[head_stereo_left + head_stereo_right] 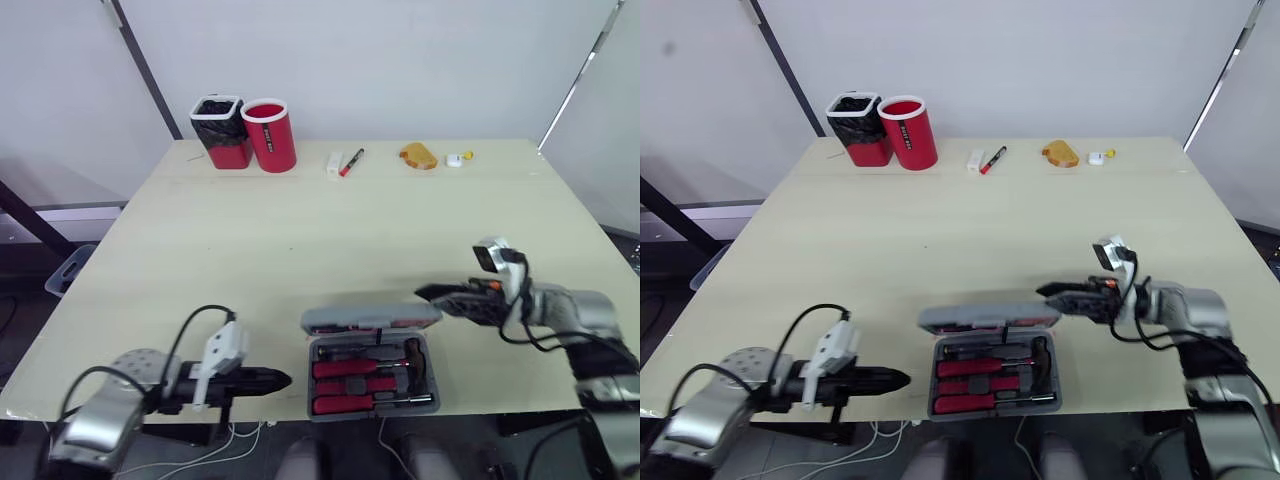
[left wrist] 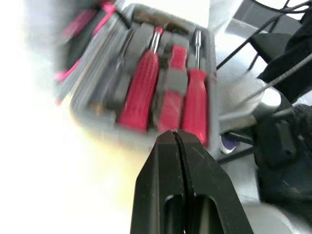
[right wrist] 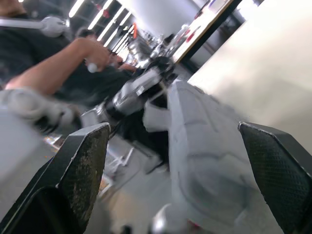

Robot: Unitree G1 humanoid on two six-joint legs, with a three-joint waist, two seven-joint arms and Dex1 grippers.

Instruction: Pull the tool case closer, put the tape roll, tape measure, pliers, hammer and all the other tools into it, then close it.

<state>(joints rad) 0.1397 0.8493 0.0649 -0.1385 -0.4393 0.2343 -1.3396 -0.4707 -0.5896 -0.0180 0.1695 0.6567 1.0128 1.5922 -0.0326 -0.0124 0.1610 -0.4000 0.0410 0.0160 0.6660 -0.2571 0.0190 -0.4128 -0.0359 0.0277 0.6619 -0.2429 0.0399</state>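
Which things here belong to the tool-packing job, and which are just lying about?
Job: case, red-handled tools inside it.
Lying about, far edge: square cup, round cup, pen, white block, slice of bread.

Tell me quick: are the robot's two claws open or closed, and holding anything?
Left gripper: closed, holding nothing, beside the tool case.
Right gripper: open, holding nothing.
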